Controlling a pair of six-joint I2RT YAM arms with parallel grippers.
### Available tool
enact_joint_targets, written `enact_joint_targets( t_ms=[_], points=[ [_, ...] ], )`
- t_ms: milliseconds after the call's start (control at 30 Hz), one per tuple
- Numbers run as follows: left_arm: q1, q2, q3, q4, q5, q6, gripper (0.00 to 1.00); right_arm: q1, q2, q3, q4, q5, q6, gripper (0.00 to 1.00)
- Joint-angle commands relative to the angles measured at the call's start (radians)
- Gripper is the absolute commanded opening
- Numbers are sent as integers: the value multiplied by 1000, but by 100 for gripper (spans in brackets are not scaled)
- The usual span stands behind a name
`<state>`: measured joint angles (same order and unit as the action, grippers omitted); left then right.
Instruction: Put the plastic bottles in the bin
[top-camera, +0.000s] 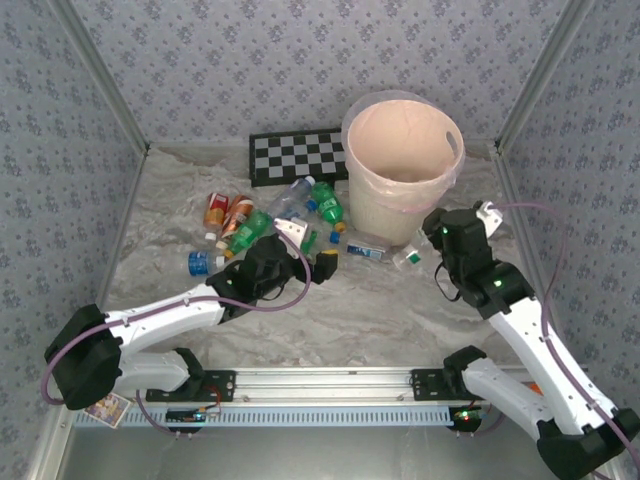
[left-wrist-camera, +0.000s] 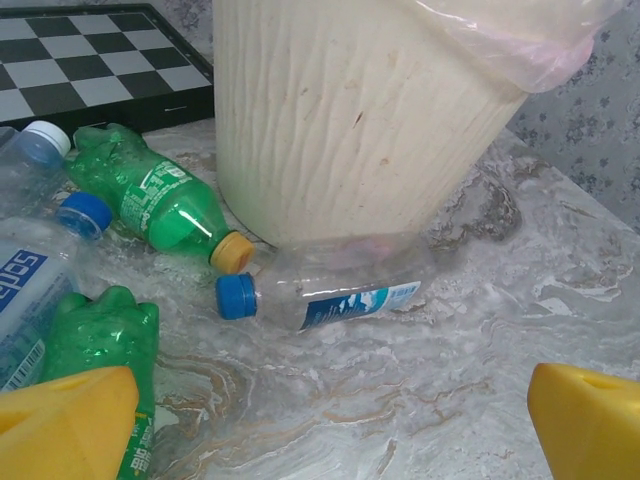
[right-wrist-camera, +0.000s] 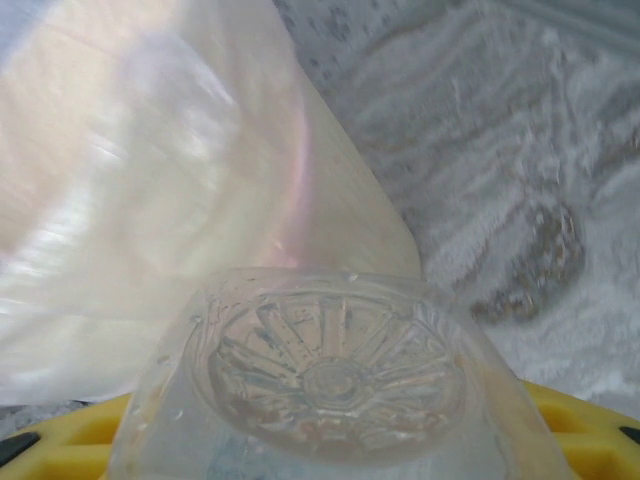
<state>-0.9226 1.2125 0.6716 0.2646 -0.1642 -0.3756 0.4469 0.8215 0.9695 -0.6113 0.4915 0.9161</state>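
Our right gripper (top-camera: 420, 248), at the bin's (top-camera: 385, 205) five o'clock, is clamped on a clear bottle (right-wrist-camera: 335, 385). Our left gripper (top-camera: 315, 255) hovers wide open and empty over the other bottles (top-camera: 262, 225) at eight o'clock. We judge most work is left.

The checkerboard (top-camera: 298, 157) sat at the far edge of the table (top-camera: 370, 320), whose top was marbled white and grey. Just behind the checkerboard rose the back wall (top-camera: 250, 60), papered pale grey-blue with small flower sprigs; matching walls closed in to its left and right. Slanting metal struts (top-camera: 100, 75) marked the corners on either side. Light was soft and even. Well in front of the checkerboard, an aluminium rail (top-camera: 330, 380) ran along the near edge.
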Motion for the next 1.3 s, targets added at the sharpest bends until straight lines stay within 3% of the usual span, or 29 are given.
enact_joint_targets(
  t_ms=[0,267,667,800,1100,1200,1267],
  points=[
    [5,-27,-2,17,-23,-16,100,10,-7,98,-41,84,-124,56],
    [8,-40,-8,19,-28,-17,100,13,95,320,53,106,-278,54],
    [7,-33,-4,18,-6,-19,100,9,458,680,148,94,-561,54],
    [8,-43,-1,12,0,-21,100,-8,591,813,90,87,-558,54],
    [8,-58,-4,10,-4,-7,100,-21,753,936,93,144,-636,54],
    [8,-53,-2,10,-10,-5,100,-4,774,946,79,141,-647,59],
    [7,-52,-2,10,-4,-8,100,2,777,946,68,145,-644,70]
  ],
)
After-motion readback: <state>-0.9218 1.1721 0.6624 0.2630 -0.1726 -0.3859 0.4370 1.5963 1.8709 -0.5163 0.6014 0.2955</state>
